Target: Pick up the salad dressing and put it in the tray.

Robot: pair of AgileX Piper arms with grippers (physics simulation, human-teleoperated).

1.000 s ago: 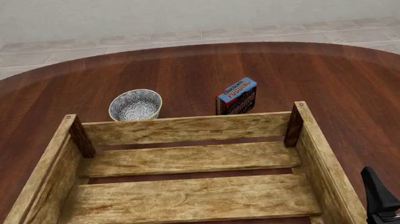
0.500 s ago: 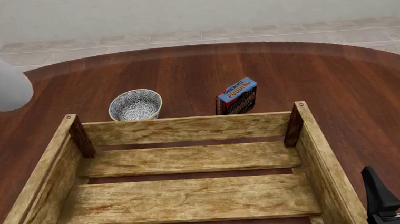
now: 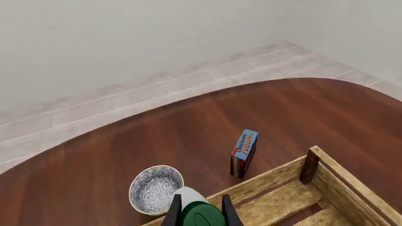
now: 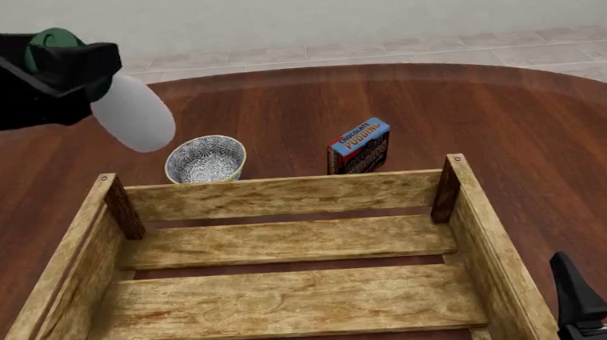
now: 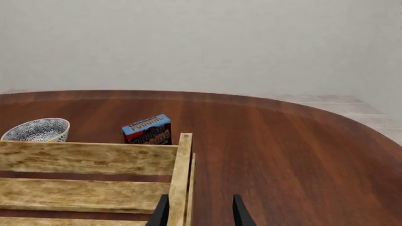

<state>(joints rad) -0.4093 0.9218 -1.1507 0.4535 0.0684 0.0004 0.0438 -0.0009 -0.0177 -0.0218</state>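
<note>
The salad dressing [image 4: 134, 114], a whitish bottle with a dark green cap [image 4: 53, 41], hangs tilted in the air at the far left, above the table just left of the bowl. My left gripper [image 4: 81, 67] is shut on its cap. In the left wrist view the cap [image 3: 201, 215] sits between the two fingers [image 3: 174, 212]. The tray [image 4: 284, 195], a big light-wood slatted crate, fills the near middle and holds nothing. My right gripper [image 4: 606, 289] stands open just outside the crate's right wall, near the table's front edge, with nothing between its fingers [image 5: 162, 212].
A blue-white patterned bowl [image 4: 206, 159] and a blue-and-red pudding box [image 4: 359, 145] stand just beyond the crate's far wall. In the right wrist view the crate's right wall [image 5: 179, 179] runs beside the fingers. Dark wood table [image 4: 514, 123] extends right and far.
The left arm has come in from the left, carrying the bottle rightward toward the bowl; a second ago only the bottle showed in the front view. The right gripper has not moved.
</note>
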